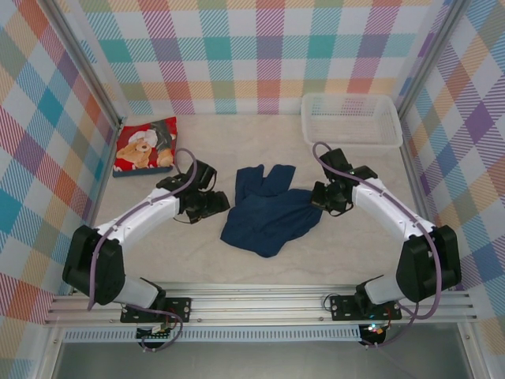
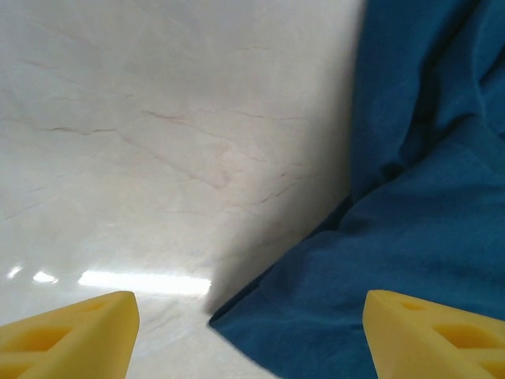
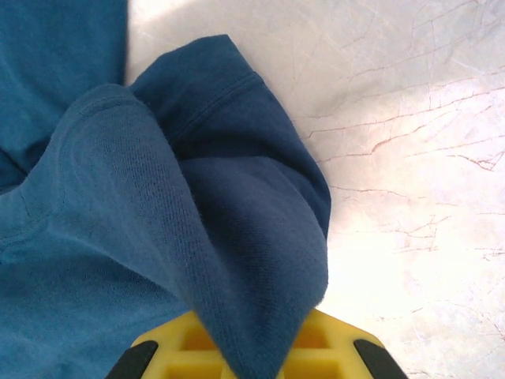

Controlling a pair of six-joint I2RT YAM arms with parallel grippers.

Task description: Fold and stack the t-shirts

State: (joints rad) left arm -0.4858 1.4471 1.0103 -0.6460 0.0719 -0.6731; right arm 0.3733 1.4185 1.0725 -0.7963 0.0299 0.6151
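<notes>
Your right gripper (image 1: 317, 199) is clenched on a fold of the navy t-shirt (image 1: 264, 217). In its wrist view the cloth runs down between the yellow fingers (image 3: 170, 351) and rises away from them in a thick ridge, with a hemmed edge lying just beyond. Nothing else is in that grip.

Across the shirt from it, your left gripper (image 1: 215, 204) stands released. Its two yellow fingers are wide apart and low over the table (image 1: 197, 253), with nothing between them. The shirt's edge lies just ahead of that gripper on its right-finger side, and bare tabletop lies ahead of its left finger.

Between the two grippers the navy shirt is a rumpled heap, not yet flat, with two lobes of cloth reaching away from both hands. The red t-shirt (image 1: 144, 147) lies well beyond the left gripper on its outer side, already a compact square with the bear facing up. A white basket (image 1: 351, 96) sits beyond the right gripper against the back wall.

You look to be at the step of spreading the navy shirt before its first fold. The next move likely asks you to bring the left fingers forward and down onto the near edge, pinch it cleanly, then draw both hands apart so the cloth lies flat
</notes>
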